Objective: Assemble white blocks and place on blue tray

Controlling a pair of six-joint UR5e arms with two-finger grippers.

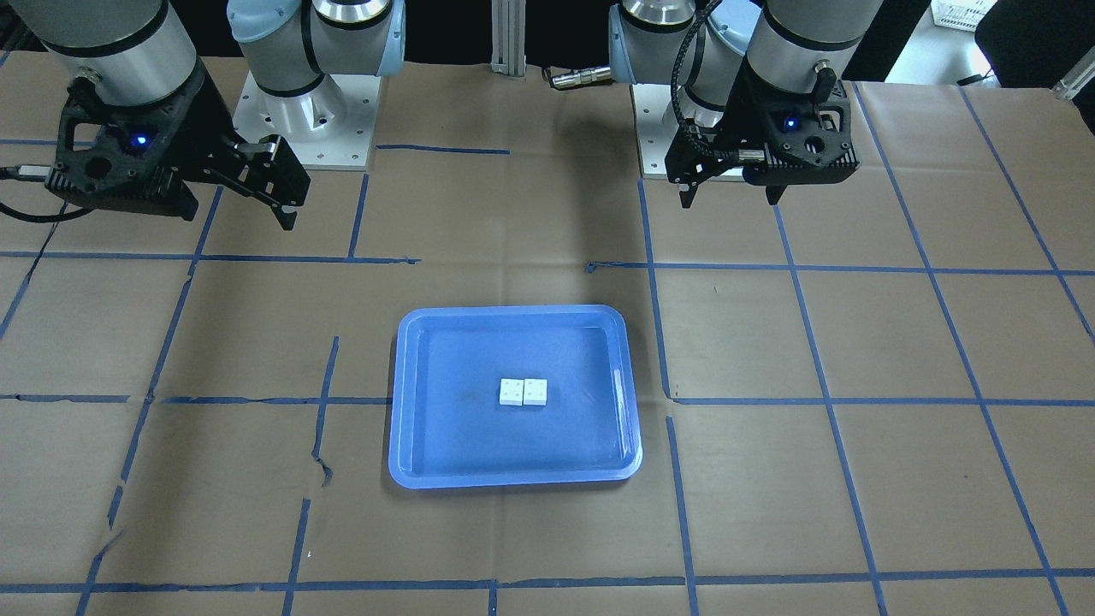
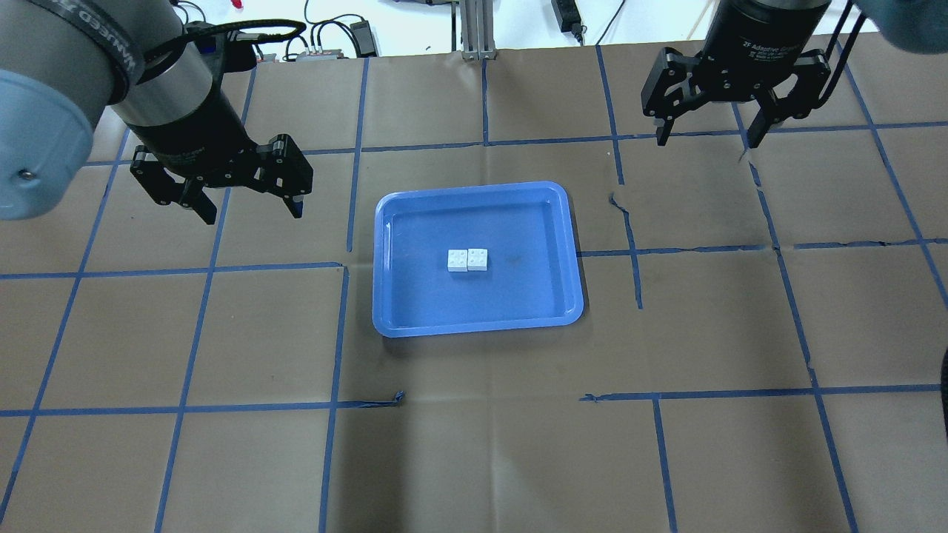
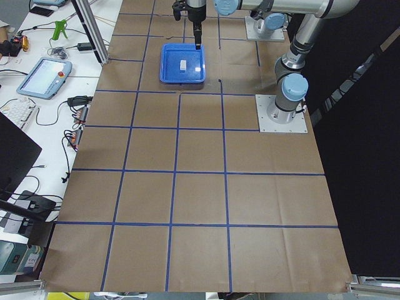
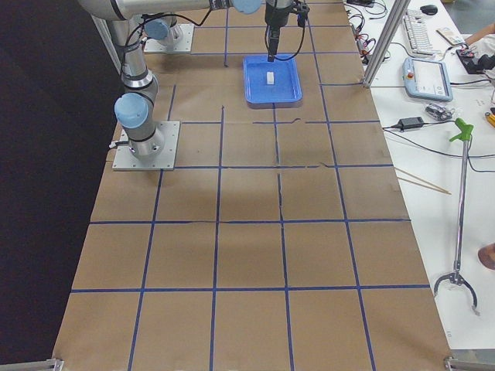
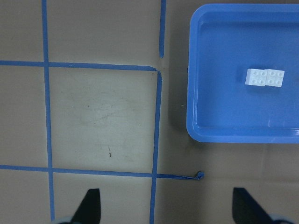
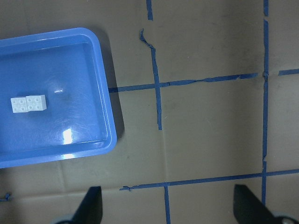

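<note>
The two white blocks (image 2: 467, 260) sit side by side, touching, near the middle of the blue tray (image 2: 444, 307). The left gripper (image 2: 252, 211) and the right gripper (image 2: 705, 139) hang off to either side of it, over the brown table (image 2: 474, 444), both spread wide and empty.

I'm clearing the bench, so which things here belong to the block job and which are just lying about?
Job: white blocks, side by side; blue tray under them.
Lying about: teach pendant, green-handled grabber, keyboard, all on the side bench.
</note>
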